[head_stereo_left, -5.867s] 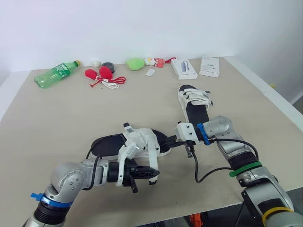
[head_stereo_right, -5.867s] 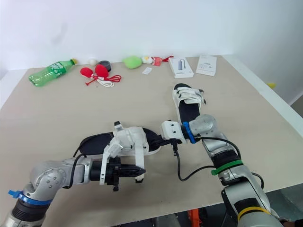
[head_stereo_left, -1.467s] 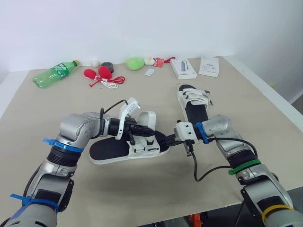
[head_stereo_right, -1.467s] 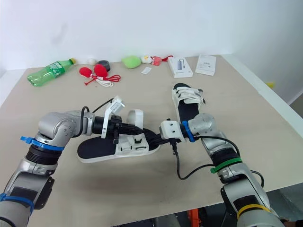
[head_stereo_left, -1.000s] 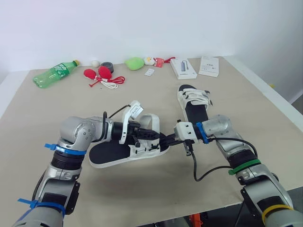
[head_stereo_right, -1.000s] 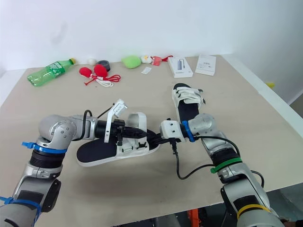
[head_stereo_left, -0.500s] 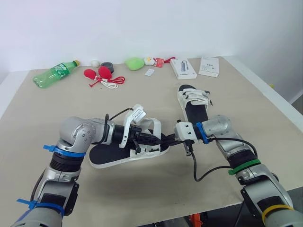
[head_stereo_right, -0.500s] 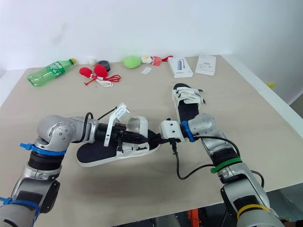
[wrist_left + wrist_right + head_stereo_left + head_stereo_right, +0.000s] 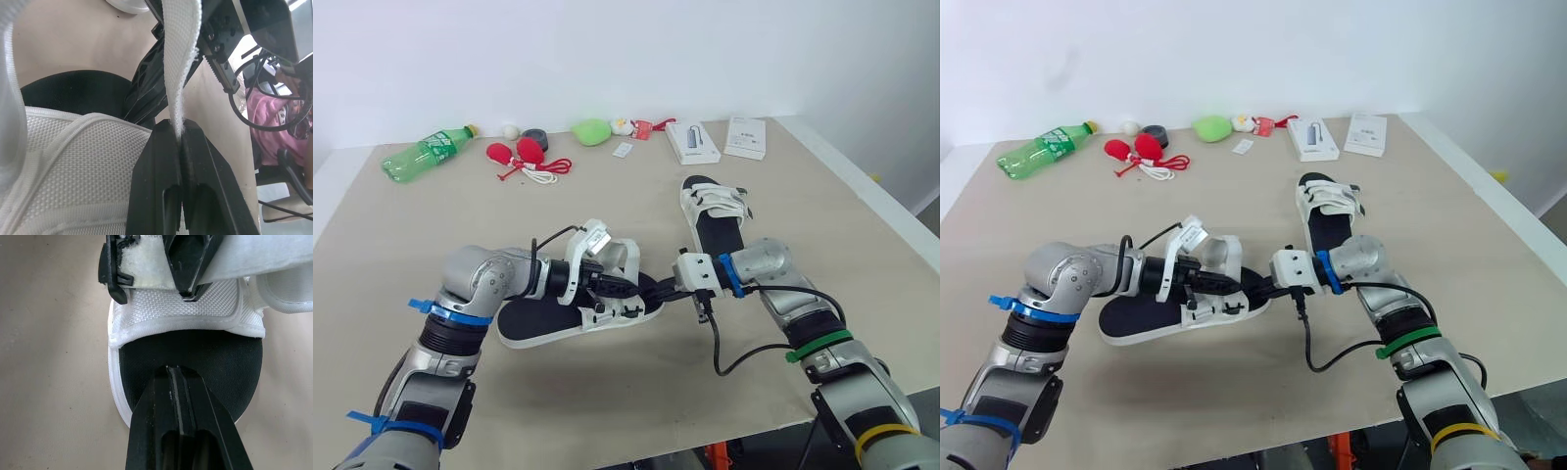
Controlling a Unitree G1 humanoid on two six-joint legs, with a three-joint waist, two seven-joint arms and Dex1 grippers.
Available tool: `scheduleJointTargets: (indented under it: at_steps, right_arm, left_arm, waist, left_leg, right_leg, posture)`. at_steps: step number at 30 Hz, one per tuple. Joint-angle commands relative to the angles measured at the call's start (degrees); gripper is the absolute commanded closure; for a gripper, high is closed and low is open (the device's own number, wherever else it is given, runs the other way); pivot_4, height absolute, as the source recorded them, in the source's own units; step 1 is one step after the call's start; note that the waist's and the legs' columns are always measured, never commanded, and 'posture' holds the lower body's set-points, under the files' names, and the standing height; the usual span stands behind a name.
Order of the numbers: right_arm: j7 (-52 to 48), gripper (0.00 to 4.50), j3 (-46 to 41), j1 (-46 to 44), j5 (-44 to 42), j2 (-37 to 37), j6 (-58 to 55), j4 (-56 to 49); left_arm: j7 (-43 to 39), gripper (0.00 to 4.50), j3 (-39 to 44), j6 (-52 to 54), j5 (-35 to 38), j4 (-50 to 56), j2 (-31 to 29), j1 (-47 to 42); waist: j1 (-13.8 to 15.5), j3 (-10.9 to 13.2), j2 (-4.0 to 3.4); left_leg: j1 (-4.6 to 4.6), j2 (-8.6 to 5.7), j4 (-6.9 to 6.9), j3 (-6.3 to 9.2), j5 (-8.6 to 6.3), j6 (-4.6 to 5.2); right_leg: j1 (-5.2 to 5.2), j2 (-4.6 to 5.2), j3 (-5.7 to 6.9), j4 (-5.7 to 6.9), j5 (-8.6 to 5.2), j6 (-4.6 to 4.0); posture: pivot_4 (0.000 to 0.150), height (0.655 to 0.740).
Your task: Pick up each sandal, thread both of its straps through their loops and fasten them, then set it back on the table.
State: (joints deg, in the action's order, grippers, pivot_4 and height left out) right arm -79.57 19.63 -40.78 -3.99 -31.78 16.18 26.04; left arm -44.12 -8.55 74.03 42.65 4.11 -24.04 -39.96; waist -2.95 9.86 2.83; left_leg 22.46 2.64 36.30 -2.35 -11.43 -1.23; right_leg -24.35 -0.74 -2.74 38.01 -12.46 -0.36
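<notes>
The near sandal, black footbed with white straps, lies flat on the table. My left gripper is over its strapped part and shut on a white strap, which arches up from the pinched fingertips. My right gripper is shut, its tips on the black footbed at the sandal's end. Nothing shows between its fingers. A second sandal lies flat behind my right arm with its straps across the foot.
Along the far edge lie a green bottle, red items with a white cord, a black roll, a green lump and two white boxes. The table's right edge runs close by my right arm.
My left arm has swung from the sandal's near side to its left and now holds the strap low over the sandal. The sandal has turned a little. The right arm has stayed put.
</notes>
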Motion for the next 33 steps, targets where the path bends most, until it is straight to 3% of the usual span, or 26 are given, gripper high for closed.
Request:
scheduleJointTargets:
  at_steps: [1, 11, 14, 16, 33]
  right_arm:
    - [0.09, 4.50, 0.86, 0.57, 2.64, -0.73, -0.53, 1.50]
    - [0.09, 4.50, 1.01, 0.21, 2.70, -0.49, -0.39, 1.97]
    - [0.09, 4.50, 1.01, -0.13, 2.81, -0.42, -0.11, 2.59]
    - [0.10, 4.50, 0.97, -0.41, 2.84, -0.37, 0.03, 3.03]
    - [0.25, 4.50, 1.16, -1.06, 3.02, 0.23, 0.83, 4.44]
  left_arm:
    - [-0.90, 4.42, -1.55, -0.50, -0.63, 1.70, -1.39, 1.15]
    - [-7.45, 4.42, -6.14, -6.04, -0.63, 8.01, -5.78, 3.10]
    - [-8.97, 3.67, -6.56, -7.43, -0.98, 8.68, -6.82, 3.25]
    - [-10.97, 2.74, -6.47, -8.63, -1.09, 8.82, -8.07, 2.40]
    - [-8.24, 2.74, -0.91, -12.57, -4.08, -1.46, -4.77, -4.92]
  waist:
    - [0.00, 0.00, 0.00]
    - [-0.02, 0.00, 0.00]
    - [-0.02, 0.00, 0.00]
    - [0.00, 0.00, 0.00]
    - [-0.01, 0.00, 0.00]
  left_leg:
    - [0.00, 0.00, 0.00, 0.00, 0.00, 0.00]
    - [-0.02, 0.01, -0.10, 0.00, -0.01, -0.01]
    - [-0.02, 0.03, -0.11, 0.03, -0.01, -0.01]
    - [-0.02, 0.03, -0.11, 0.06, 0.00, -0.01]
    - [-0.02, 0.00, -0.08, 0.04, 0.01, -0.01]
  right_leg:
    - [0.00, 0.00, 0.00, 0.00, 0.00, -0.01]
    - [-0.01, -0.01, 0.00, 0.00, -0.07, -0.10]
    - [-0.02, -0.04, 0.01, 0.00, -0.09, -0.13]
    - [-0.01, -0.04, 0.02, 0.00, -0.09, -0.13]
    - [-0.01, -0.03, 0.02, 0.00, -0.05, -0.07]
  posture:
    - [0.150, 0.7400]
    - [0.150, 0.7400]
    - [0.150, 0.7400]
    - [0.150, 0.7400]
    - [0.150, 0.7400]
